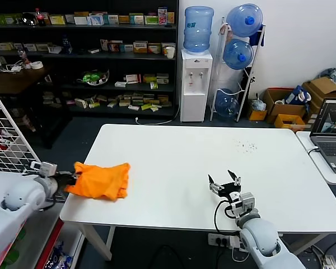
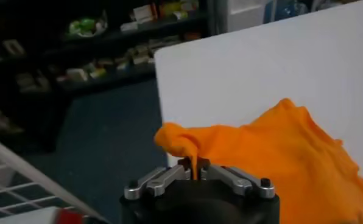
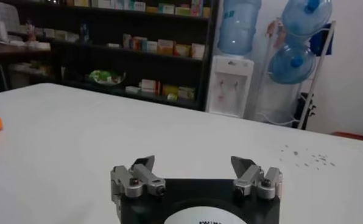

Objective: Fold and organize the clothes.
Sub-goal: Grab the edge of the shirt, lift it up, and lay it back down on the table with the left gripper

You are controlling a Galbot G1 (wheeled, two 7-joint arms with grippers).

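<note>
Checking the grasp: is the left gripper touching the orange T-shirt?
Touching. The left wrist view shows the left gripper shut on a pinched edge of the orange T-shirt.

A broad white rectangular table (image 1: 173,162) stood on a dark grey floor (image 1: 89,134). Behind it, dark shelving (image 1: 84,61) held rows of small boxes and packets. Beside the shelving stood a white water dispenser (image 1: 195,84) topped with a blue bottle, next to a metal rack (image 1: 239,61) of blue water bottles against a white wall (image 1: 302,39). Brown cardboard boxes (image 1: 294,103) lay on the floor near an open grey laptop (image 1: 331,134). A white wire grid panel (image 1: 5,140) leaned nearby.
</note>
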